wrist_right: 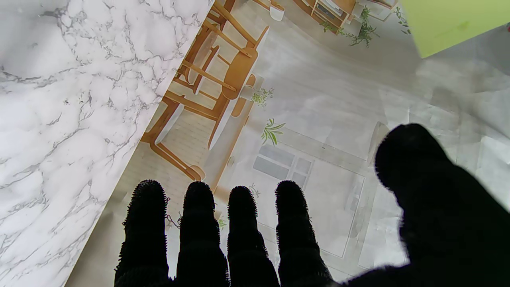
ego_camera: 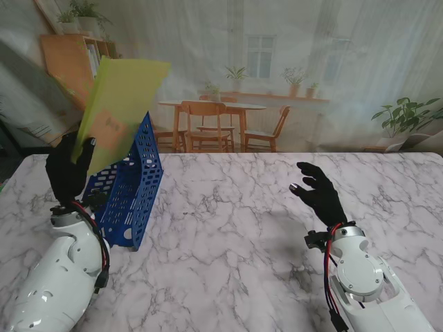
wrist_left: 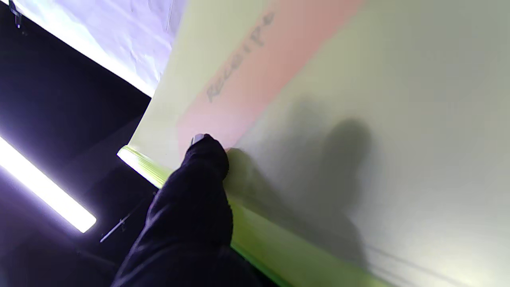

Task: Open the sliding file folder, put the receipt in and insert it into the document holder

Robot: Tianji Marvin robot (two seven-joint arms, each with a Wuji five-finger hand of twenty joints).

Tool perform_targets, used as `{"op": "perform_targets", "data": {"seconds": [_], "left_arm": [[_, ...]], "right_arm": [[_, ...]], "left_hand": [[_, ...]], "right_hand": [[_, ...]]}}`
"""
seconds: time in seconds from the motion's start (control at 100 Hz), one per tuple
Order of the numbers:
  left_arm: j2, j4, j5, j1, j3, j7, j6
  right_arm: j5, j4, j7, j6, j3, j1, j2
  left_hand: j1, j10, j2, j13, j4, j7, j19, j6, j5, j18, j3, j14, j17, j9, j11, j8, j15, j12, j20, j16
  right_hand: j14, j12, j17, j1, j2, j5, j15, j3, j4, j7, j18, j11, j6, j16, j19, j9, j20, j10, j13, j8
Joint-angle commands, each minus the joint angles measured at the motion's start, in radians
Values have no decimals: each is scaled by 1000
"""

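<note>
Folder held aloft over the holder at the desk's left edge.

The left hand (ego_camera: 68, 169) grips the yellow-green folder (ego_camera: 119, 104) by its lower edge, tilted, above the blue holder (ego_camera: 131, 187); whether they touch cannot be told. The pink receipt (wrist_left: 255, 67) shows blurred through the cover. The right hand (ego_camera: 320, 190) hovers with fingers spread, holding nothing, toward the right over bare desk (ego_camera: 228, 249).

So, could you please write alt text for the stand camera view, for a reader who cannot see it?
The left hand holds a yellow-green file folder raised above a blue document holder at the left of a marble table. The right hand hovers open over bare marble.
</note>
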Motion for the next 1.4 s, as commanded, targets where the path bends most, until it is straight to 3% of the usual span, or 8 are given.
{"op": "perform_targets", "data": {"seconds": [0.0, 0.31, 0.54, 0.78, 0.85, 1.09, 1.29, 1.39], "left_arm": [[-9, 3, -4, 7, 20, -22, 4], [-15, -7, -55, 24, 73, -81, 43], [-19, -9, -94, 62, 80, -121, 55], [-30, 6, -146, 91, 86, -142, 60], [-25, 23, -132, 93, 97, -137, 82], [-31, 73, -159, 92, 111, -137, 90], [-32, 109, -187, 90, 118, -170, 86], [-29, 98, -197, 97, 110, -204, 70]], "right_arm": [[0, -1, 1, 5, -2, -2, -1], [0, -5, 2, 3, 1, -7, -1], [3, -4, 5, -1, 3, -8, -1], [4, -6, 8, 2, 2, -8, 0], [4, -6, 7, 3, 2, -8, 0], [7, -8, 6, 6, -1, -6, -1], [5, -7, 6, 10, -4, -4, -1], [6, -8, 6, 10, -5, -4, -1]], "left_hand": [[82, 18, 67, -16, 12, -9, 2, -19, -35, -54, 29, 28, 9, -27, 7, -13, -20, -12, 18, 3], [82, 65, 86, -25, 7, -28, -2, 29, -69, -32, 15, 48, -1, -48, 3, -15, -18, -35, 30, 9], [81, 116, 107, -55, 16, 8, -1, 78, -119, 19, -47, 105, -40, -75, 14, 32, 0, -37, 62, 27], [38, 135, 93, -77, 24, 43, 1, 101, -125, 61, -59, 161, -59, -79, 39, 62, 36, -24, 85, 49], [21, 128, 90, -79, 25, 23, -1, 96, -124, 39, -62, 149, -63, -76, 44, 42, 41, -22, 89, 51], [-9, 126, 88, -130, 22, -7, -32, 104, -134, 54, -66, 156, -121, -110, 33, 20, 20, -25, 97, 48], [-218, 117, 124, -255, 29, -238, -125, 127, -168, 67, -66, 178, -254, -218, 4, -23, -28, -35, 153, 62], [-297, 93, 107, -387, 23, -325, -212, 107, -239, 66, -79, 182, -385, -338, -39, -45, -85, -52, 157, 56]], "right_hand": [[-47, 5, 1, -21, 29, 7, -19, 11, 11, 9, -50, 15, 11, -14, 13, 11, -14, -9, 11, -10], [-48, 4, 0, -21, 30, 10, -20, 10, 11, 7, -50, 15, 11, -14, 12, 12, -13, -9, 10, -9], [-46, 4, -1, -20, 35, 9, -21, 7, 11, 7, -50, 13, 5, -15, 11, 11, -13, -11, 9, -7], [-49, 3, -5, -20, 40, 7, -23, 2, 11, 7, -53, 12, 1, -14, 8, 7, -13, -9, 7, -4], [-50, 3, -6, -20, 42, 8, -23, 1, 11, 8, -52, 12, 0, -14, 7, 8, -13, -9, 7, -3], [-49, 3, -9, -19, 44, 7, -25, -2, 12, 7, -52, 11, -2, -14, 3, 9, -12, -12, 6, -1], [-50, 2, -11, -17, 48, 6, -27, -4, 13, 7, -54, 10, -3, -13, 0, 8, -11, -11, 5, 1], [-51, 2, -11, -18, 50, 6, -28, -5, 13, 7, -54, 10, -4, -13, 0, 9, -10, -11, 5, 2]]}}
